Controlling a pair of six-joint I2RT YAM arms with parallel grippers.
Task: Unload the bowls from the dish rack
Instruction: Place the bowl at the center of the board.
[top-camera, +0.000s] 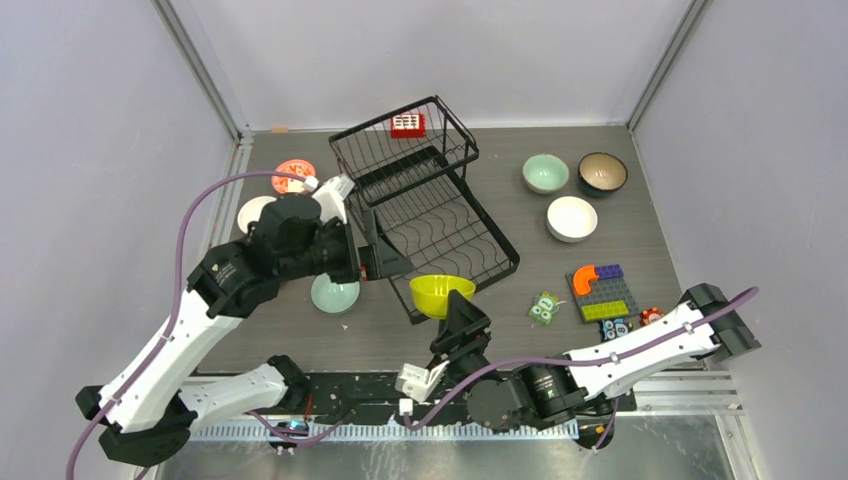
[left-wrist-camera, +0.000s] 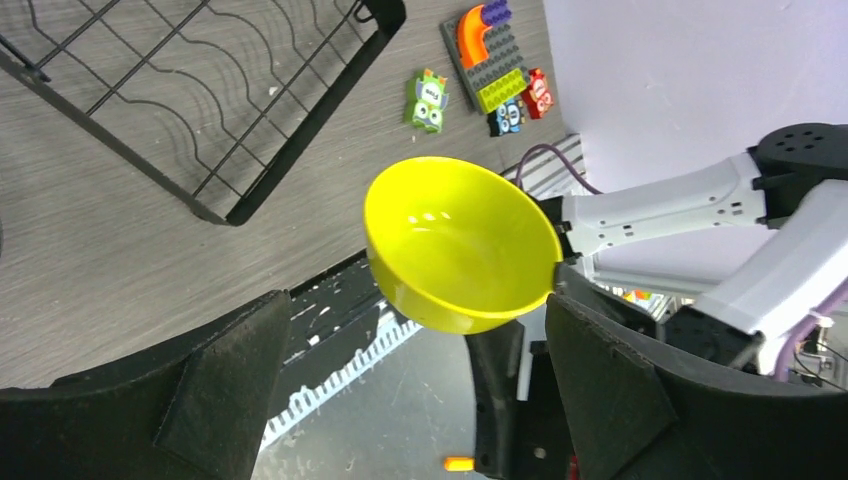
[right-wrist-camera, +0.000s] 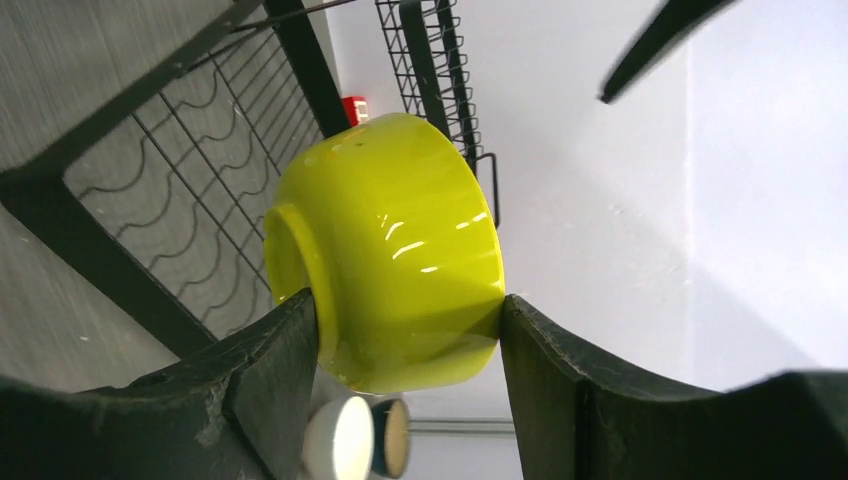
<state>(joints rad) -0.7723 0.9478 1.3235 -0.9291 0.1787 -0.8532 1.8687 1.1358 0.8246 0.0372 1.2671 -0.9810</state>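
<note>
Top cam: rack (top-camera: 440, 215) sits mid-table toward the back edge, no other bowl visible in it. Yellow bowl (top-camera: 441, 295) is in the air just off the rack's near corner, pinched by the right gripper (top-camera: 461, 318). Left gripper (top-camera: 380, 258) hangs at the rack's left side, apart from that bowl. A mint bowl (top-camera: 333, 294) sits under that arm. Three bowls (top-camera: 571, 218) stand near the back-right corner and two (top-camera: 256, 212) by the left edge. Blocks (top-camera: 604, 292) lie near the right edge, not our job.

Left wrist cam: left jaws spread wide, nothing btwn them. Yellow bowl is beyond them, tilted, mouth toward this cam.

Right wrist cam: fingers (right-wrist-camera: 270, 370) press opposite sides of the bowl, one by the foot, the other toward the rim.

Handling, my read: stiff, glossy, prob light. Glaze is slippery, so a tilted hold could slide. Material unclear, may chip if dropped. Best grip is across the wall at the rim, or across the body as now. Set it down foot-first.
</note>
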